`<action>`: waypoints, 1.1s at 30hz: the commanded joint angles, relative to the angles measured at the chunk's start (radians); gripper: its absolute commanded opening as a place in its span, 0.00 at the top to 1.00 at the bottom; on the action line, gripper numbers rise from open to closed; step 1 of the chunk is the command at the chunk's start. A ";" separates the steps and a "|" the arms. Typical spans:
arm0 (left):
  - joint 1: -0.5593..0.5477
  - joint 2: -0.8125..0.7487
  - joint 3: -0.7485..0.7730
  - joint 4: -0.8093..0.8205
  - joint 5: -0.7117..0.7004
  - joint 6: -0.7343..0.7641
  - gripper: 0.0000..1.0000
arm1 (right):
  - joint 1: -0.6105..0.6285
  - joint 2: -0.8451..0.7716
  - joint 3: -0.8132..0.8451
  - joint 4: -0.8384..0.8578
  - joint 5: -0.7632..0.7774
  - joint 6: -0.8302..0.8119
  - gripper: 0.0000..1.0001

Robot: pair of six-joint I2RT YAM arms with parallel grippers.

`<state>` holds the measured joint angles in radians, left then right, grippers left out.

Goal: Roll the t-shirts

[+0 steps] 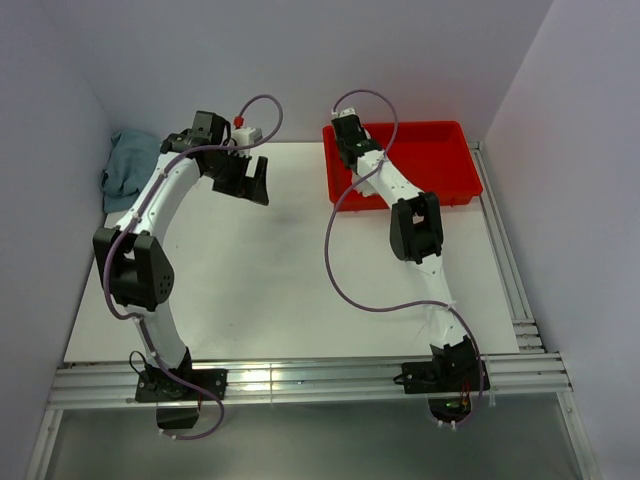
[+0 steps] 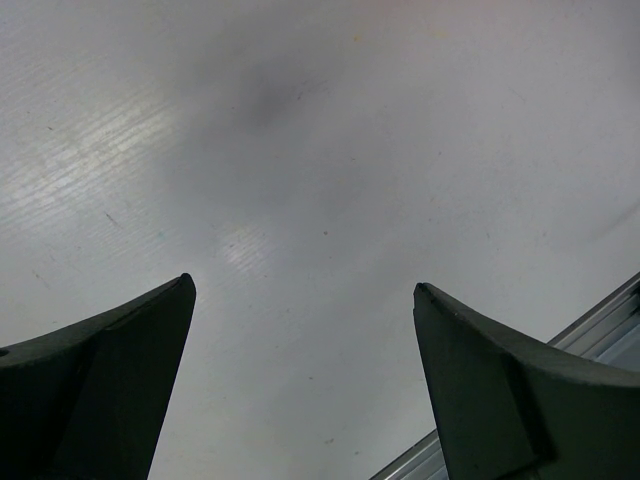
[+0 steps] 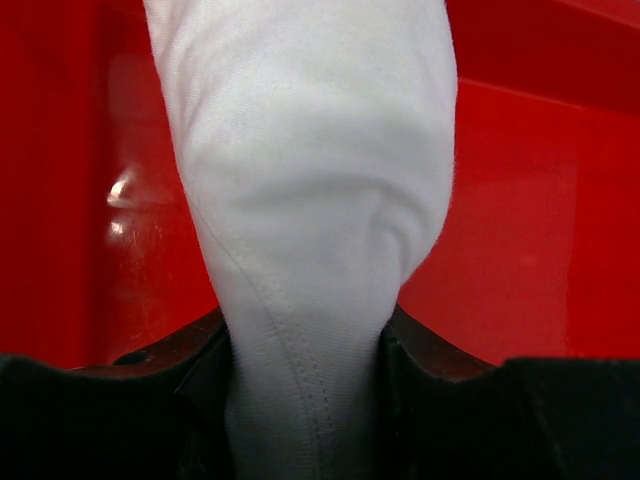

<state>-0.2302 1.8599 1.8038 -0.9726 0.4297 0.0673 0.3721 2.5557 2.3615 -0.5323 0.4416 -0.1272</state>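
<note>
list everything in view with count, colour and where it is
t-shirt: one, cream-white, pinched in the right gripper, red bin behind it
bin: one, red, far right of the table
cloth: one, blue-teal, crumpled at the far left corner
table: one, white, under both arms
rails: silver, along the near and right edges
left gripper: one, black, open above bare table
right gripper: one, black, shut on the t-shirt at the bin

Soft light, faint glare on table [image 2: 235, 245]

Two arms over a table [image 1: 280, 290].
Left gripper [image 1: 255, 182] hangs above it; right gripper [image 1: 347, 135] at red bin [image 1: 440, 160]; blue cloth [image 1: 130, 165] back-left.
</note>
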 commanded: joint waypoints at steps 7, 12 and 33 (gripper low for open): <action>0.002 0.008 0.040 -0.020 0.037 0.009 0.04 | 0.028 -0.038 -0.005 -0.038 0.011 0.012 1.00; 0.002 0.027 0.049 -0.029 0.046 0.009 0.05 | 0.039 -0.029 0.005 -0.046 0.012 0.009 1.00; -0.008 0.110 0.103 -0.049 0.084 0.003 0.05 | 0.024 -0.095 -0.022 -0.054 -0.138 0.037 0.29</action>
<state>-0.2321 1.9629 1.8706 -1.0187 0.4797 0.0662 0.4049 2.5530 2.3318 -0.5953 0.3439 -0.1112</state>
